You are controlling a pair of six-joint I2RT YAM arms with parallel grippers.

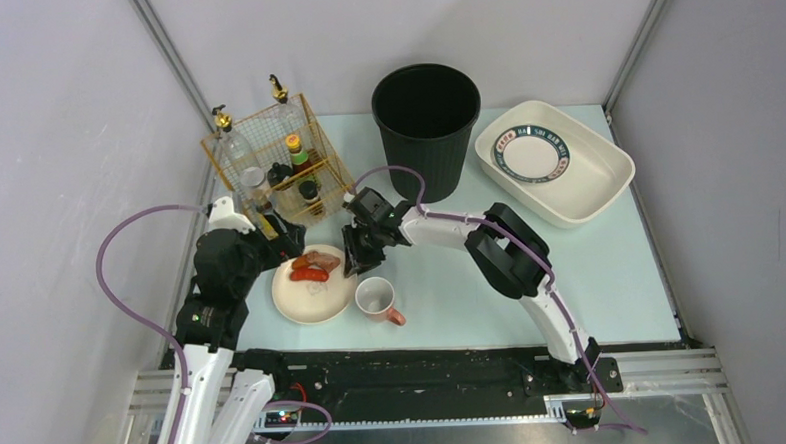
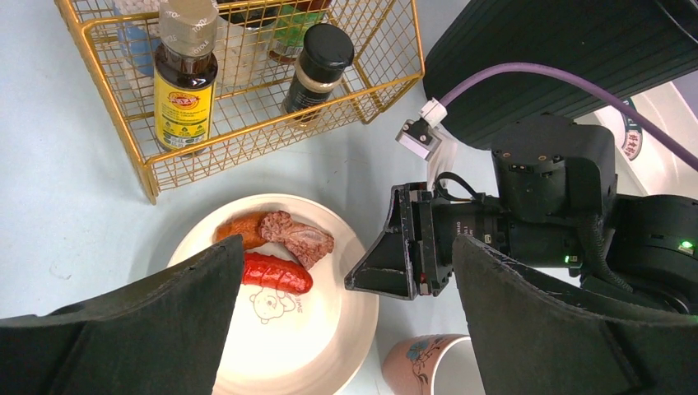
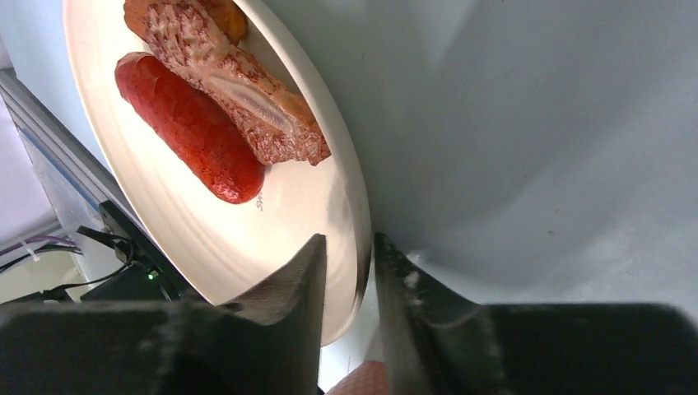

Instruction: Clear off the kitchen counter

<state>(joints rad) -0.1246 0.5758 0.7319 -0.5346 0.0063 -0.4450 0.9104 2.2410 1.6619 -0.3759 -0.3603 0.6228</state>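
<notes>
A cream plate [image 1: 312,298] lies on the mint-green kitchen counter [image 1: 452,279], bearing a red sausage [image 1: 309,276], a brown meat piece [image 1: 323,259] and an orange sausage [image 2: 243,228]. My right gripper [image 1: 355,254] is at the plate's right rim. In the right wrist view the right gripper [image 3: 347,243] is closing on the rim of the plate [image 3: 206,239], one finger inside and one outside. My left gripper [image 1: 275,239] hovers over the plate's left side; in the left wrist view the left gripper [image 2: 346,247] is open and empty. A pink flowered mug [image 1: 375,298] stands just right of the plate.
A gold wire basket [image 1: 276,162] of bottles stands behind the plate. A black bin [image 1: 427,120] is at the back centre. A white basin [image 1: 598,198] at the back right holds a green-rimmed plate [image 1: 531,154]. A black rail [image 1: 425,366] runs along the front edge.
</notes>
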